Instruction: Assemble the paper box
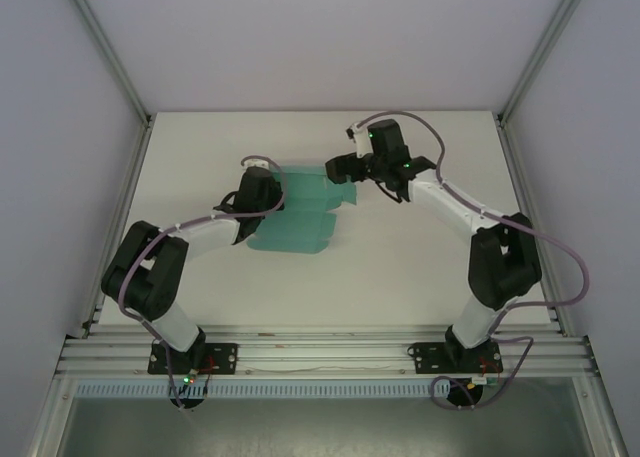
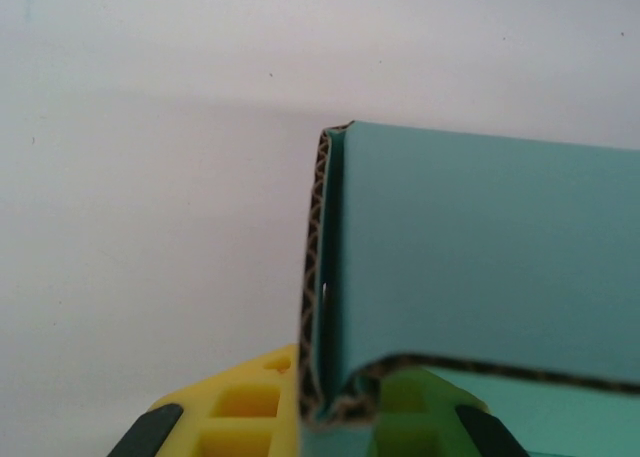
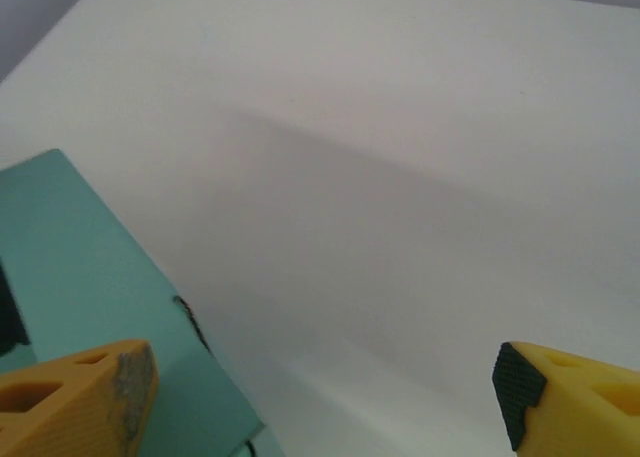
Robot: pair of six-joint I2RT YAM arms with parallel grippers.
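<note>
The teal-green paper box (image 1: 300, 217) lies half-folded in the middle of the white table, with one panel raised at its back. My left gripper (image 1: 268, 192) is at the box's left side, shut on a folded double wall of the card. In the left wrist view the corrugated edge of the paper box (image 2: 470, 257) is pinched in the left gripper (image 2: 335, 417). My right gripper (image 1: 340, 169) hovers at the box's back right corner. In the right wrist view the right gripper (image 3: 325, 402) is open and holds nothing, and the paper box (image 3: 80, 267) lies beside its left finger.
The white table (image 1: 420, 257) is bounded by side walls with metal posts (image 1: 105, 52) and a back wall. An aluminium rail (image 1: 320, 352) carrying both arm bases runs along the near edge.
</note>
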